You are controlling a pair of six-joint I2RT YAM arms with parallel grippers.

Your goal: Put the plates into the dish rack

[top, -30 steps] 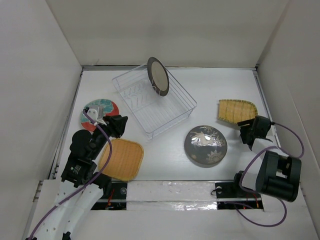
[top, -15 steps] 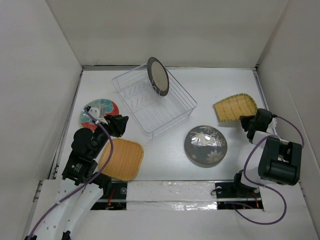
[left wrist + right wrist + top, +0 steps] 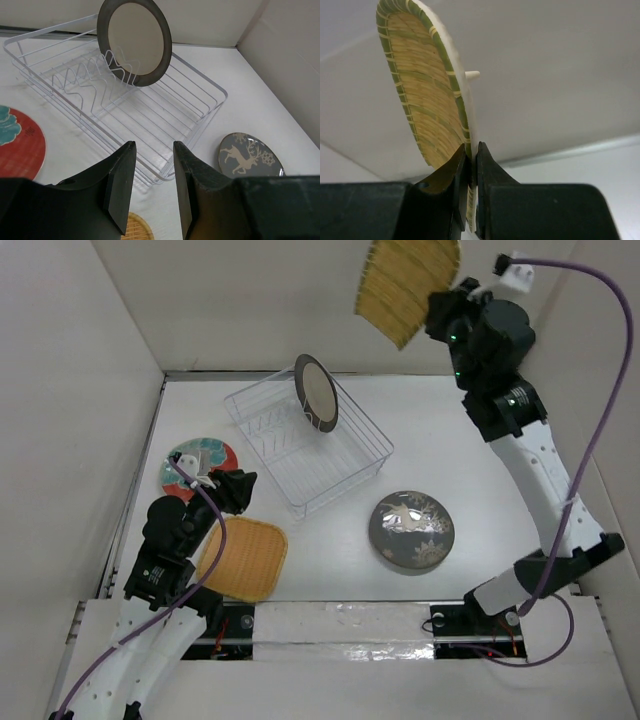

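Fan plate: being held high above the bench, edge-on, likely for slotting into the rack.
Right jaws: being pinched on its rim.
Left jaws: slightly parted, empty, being pointed at the rack.

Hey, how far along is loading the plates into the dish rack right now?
One of five is done: the dark-rimmed cream plate stands upright in the dish rack. In hand: the right tool is shut on the fan-shaped woven plate, held high above the table. Left: the deer plate, red-teal plate and square woven plate lie on the table; the left tool is open and empty.
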